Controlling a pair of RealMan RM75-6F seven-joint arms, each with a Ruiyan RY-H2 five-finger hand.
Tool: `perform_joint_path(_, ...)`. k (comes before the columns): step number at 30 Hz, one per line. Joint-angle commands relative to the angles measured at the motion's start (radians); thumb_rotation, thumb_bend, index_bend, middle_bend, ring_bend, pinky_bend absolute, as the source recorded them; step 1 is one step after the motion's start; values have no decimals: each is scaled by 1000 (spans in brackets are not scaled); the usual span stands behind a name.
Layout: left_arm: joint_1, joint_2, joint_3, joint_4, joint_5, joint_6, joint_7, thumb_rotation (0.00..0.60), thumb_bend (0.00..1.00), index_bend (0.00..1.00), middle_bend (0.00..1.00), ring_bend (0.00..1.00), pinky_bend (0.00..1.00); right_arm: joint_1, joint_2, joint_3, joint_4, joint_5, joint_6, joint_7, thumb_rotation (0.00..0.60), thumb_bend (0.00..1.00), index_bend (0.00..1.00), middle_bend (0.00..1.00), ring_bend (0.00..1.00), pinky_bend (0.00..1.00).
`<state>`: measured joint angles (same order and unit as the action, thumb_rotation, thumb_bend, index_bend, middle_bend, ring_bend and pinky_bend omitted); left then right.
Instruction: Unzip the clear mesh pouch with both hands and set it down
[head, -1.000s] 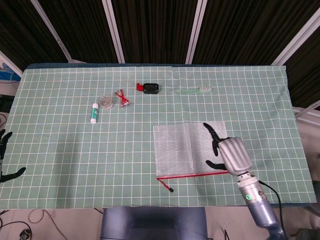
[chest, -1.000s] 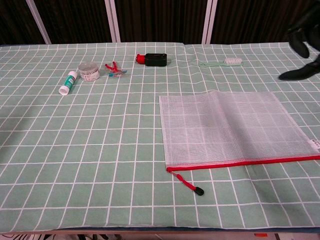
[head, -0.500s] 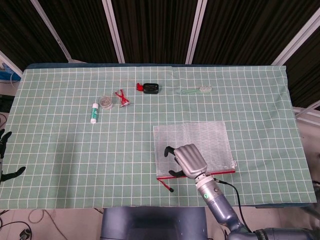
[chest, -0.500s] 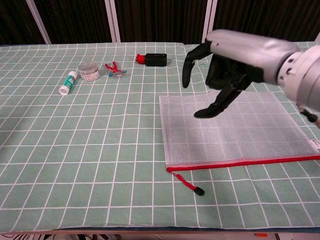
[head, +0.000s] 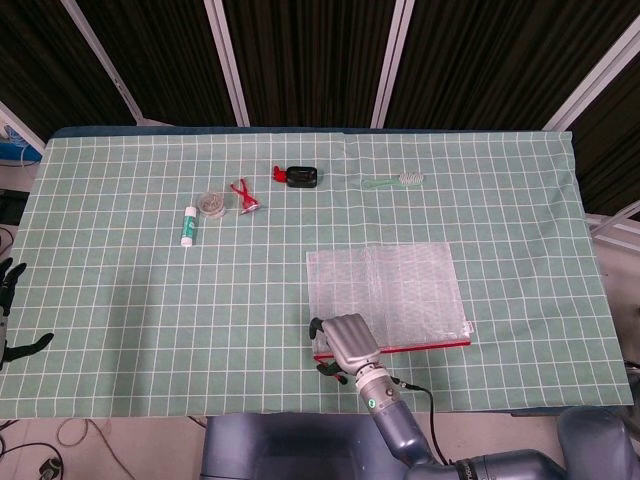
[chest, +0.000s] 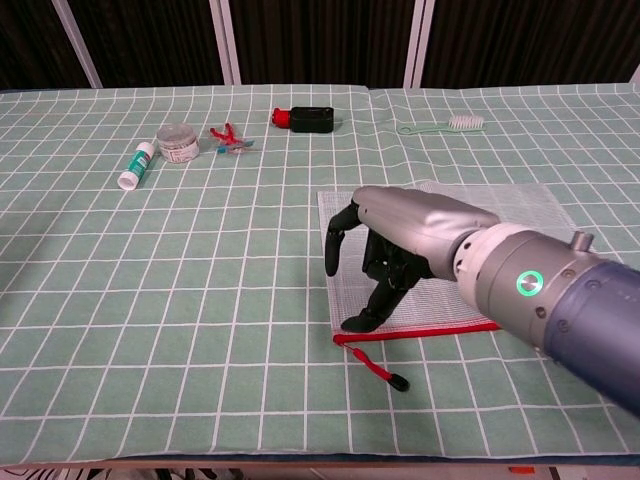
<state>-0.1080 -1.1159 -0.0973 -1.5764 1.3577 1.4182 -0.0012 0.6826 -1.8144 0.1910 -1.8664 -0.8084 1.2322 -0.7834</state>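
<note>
One clear mesh pouch (chest: 440, 205) lies flat on the green checked tablecloth (head: 150, 290), toward the near right of the table, its red zipper (head: 430, 345) running along the edge closest to the robot. I can't make out anything inside it; the mesh shows only the grid of the cloth beneath. The red pull cord (chest: 375, 368) trails off the pouch's near-left corner onto the cloth.

The right hand (chest: 385, 255) hangs over that same near-left corner, its fingers (chest: 333, 245) spread and curved downward, holding nothing. The thumb tip sits at or just above the zipper's left end; whether it actually touches I can't tell. The cord lies just in front of the hand, apart from it.

The left hand (head: 8, 315) shows only at the far left edge of the head view, off the table, dark fingers apart and empty.

Across the far side of the table, well apart from the pouch: one green-and-white tube with a white cap (head: 188, 224), one small round clear jar (head: 212, 204), one red clip (head: 244, 195), one black bottle with a red cap (head: 297, 177) and one pale green toothbrush (head: 393, 181).
</note>
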Motion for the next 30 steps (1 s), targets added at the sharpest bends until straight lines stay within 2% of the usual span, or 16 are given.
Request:
perform_joint_path(1,-1,1,0,0,2,-2,-9,600,10,0,0,0,0,3,-31,-3,22,26,16,1,600,230,460,1000,1000,1000)
perform_joint_path(14,-3,3,4,1,8,-6,-20,600,10,0,0,0,0,-13,-123,-37,112,31,60,12,600,175,467,1000,1000,1000)
perform_joint_path(19,-2,3,6,3,17,-2,-25,600,10,0,0,0,0,-26,-130,-48,125,31,77,8,600,174,519,1000,1000,1000)
perform_joint_path(30,-3,4,2,3,11,-2,-34,600,10,0,0,0,0,-53,-137,-54,129,20,83,27,600,174,529,1000,1000,1000)
